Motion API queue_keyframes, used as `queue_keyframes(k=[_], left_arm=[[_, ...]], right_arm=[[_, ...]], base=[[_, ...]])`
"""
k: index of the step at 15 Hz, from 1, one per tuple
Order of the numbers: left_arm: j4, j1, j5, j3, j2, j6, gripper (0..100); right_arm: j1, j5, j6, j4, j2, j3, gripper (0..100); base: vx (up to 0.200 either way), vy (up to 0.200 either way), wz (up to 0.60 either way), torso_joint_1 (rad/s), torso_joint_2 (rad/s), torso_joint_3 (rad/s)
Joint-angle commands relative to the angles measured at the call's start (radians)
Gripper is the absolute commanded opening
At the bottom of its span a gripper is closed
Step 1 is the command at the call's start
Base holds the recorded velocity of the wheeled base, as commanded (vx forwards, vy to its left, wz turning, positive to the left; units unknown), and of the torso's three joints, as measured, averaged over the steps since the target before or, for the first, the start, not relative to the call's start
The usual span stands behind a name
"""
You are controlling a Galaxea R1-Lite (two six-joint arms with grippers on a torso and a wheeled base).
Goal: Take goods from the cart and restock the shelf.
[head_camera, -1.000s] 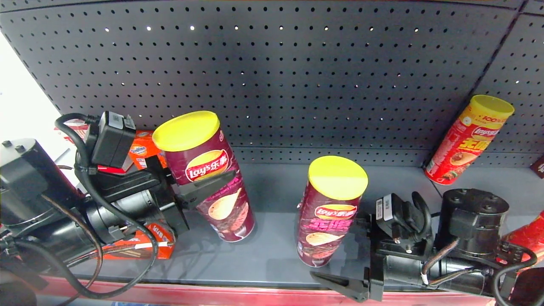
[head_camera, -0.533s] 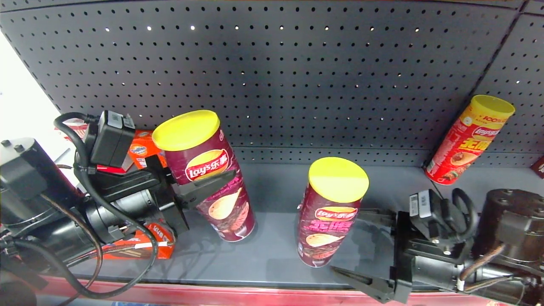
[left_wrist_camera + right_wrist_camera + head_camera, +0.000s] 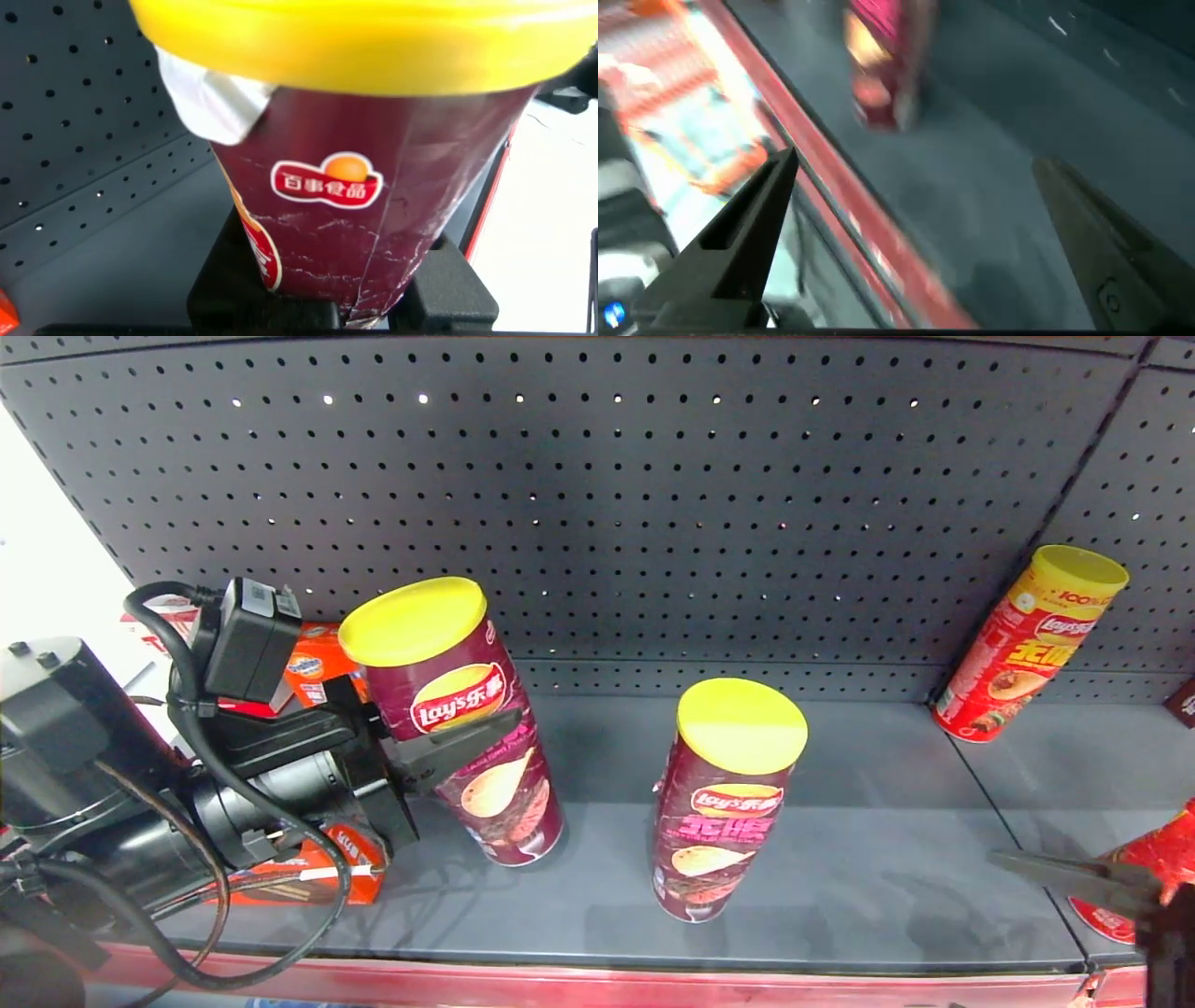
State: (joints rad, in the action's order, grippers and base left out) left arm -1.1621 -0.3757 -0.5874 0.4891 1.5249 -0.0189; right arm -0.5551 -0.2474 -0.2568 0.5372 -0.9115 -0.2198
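Note:
A maroon chip can with a yellow lid leans at the left of the grey shelf. My left gripper is shut on its middle, and the can sits between the dark fingers in the left wrist view. A second maroon can stands upright and free at mid-shelf. My right gripper is open with nothing between its fingers, off the shelf's front edge. One finger pokes in at the lower right. The second can appears beyond the fingertips.
A red chip can leans on the pegboard at the back right. Another red can is at the right edge. Orange boxes lie behind and under my left arm. A red strip runs along the shelf front.
My right gripper has drawn back from the middle can, to the right and toward the shelf's front edge. The left arm and its can have barely moved.

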Motion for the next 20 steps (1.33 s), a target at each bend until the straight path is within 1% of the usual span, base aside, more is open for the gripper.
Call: queue_keyframes(k=[1,2,3,4,6,7,8,9,12,14,15,17,18,19,20], left_arm=[[-0.001,-0.002,0.0,-0.003,-0.002,0.001,0],[-0.001,-0.002,0.0,-0.009,-0.003,0.001,0],[-0.001,-0.002,0.0,-0.009,-0.002,0.001,0],[-0.001,-0.002,0.0,-0.001,0.001,0.001,0],[0.001,-0.002,0.0,0.002,0.003,0.001,0],[0.001,-0.002,0.0,-0.004,0.0,0.001,0],[0.001,-0.002,0.0,-0.007,-0.002,0.001,0],[0.001,-0.002,0.0,-0.009,0.0,0.001,0],[0.001,-0.003,0.0,-0.007,-0.005,0.001,0],[-0.011,-0.003,-0.002,-0.009,-0.003,0.001,0],[-0.011,0.0,-0.002,-0.007,-0.005,0.002,0],[-0.011,-0.005,-0.002,-0.009,-0.008,0.002,0],[-0.011,-0.005,-0.002,-0.012,-0.008,0.002,0],[-0.011,-0.009,-0.002,-0.012,-0.008,0.005,0],[-0.011,-0.009,-0.003,-0.011,-0.008,0.005,0]], right_arm=[[0.023,0.266,0.022,-0.393,0.467,0.04,100],[0.029,0.313,0.042,-0.477,0.542,0.056,100],[0.043,0.336,0.045,-0.52,0.605,0.082,100],[0.063,0.346,0.047,-0.536,0.661,0.115,100],[0.179,0.372,0.082,-0.537,0.74,0.188,100],[0.244,0.37,0.111,-0.537,0.737,0.189,100],[0.274,0.373,0.12,-0.537,0.734,0.191,100],[0.35,0.373,0.125,-0.537,0.72,0.191,100],[0.451,0.379,0.134,-0.537,0.775,0.191,100],[0.546,0.378,0.154,-0.537,0.807,0.192,100],[0.584,0.376,0.176,-0.537,0.865,0.192,100],[0.572,0.382,0.245,-0.526,0.907,0.2,100],[0.572,0.384,0.258,-0.517,0.907,0.208,100],[0.572,0.404,0.261,-0.479,0.907,0.22,100],[0.572,0.395,0.257,-0.479,0.907,0.22,100]], base=[[0.0,0.0,0.0,0.0,0.0,0.0],[0.0,0.0,0.0,0.0,0.0,0.0],[0.0,0.0,0.0,0.0,0.0,0.0],[0.0,0.0,0.0,0.0,0.0,0.0],[0.0,0.0,0.0,0.0,0.0,0.0],[0.0,0.0,0.0,0.0,0.0,0.0],[0.0,0.0,0.0,0.0,0.0,0.0],[0.0,0.0,0.0,0.0,0.0,0.0],[0.0,0.0,0.0,0.0,0.0,0.0],[0.0,0.0,0.0,0.0,0.0,0.0],[0.0,0.0,0.0,0.0,0.0,0.0],[0.0,0.0,0.0,0.0,0.0,0.0],[0.0,0.0,0.0,0.0,0.0,0.0],[0.0,0.0,0.0,0.0,0.0,0.0],[0.0,0.0,0.0,0.0,0.0,0.0]])
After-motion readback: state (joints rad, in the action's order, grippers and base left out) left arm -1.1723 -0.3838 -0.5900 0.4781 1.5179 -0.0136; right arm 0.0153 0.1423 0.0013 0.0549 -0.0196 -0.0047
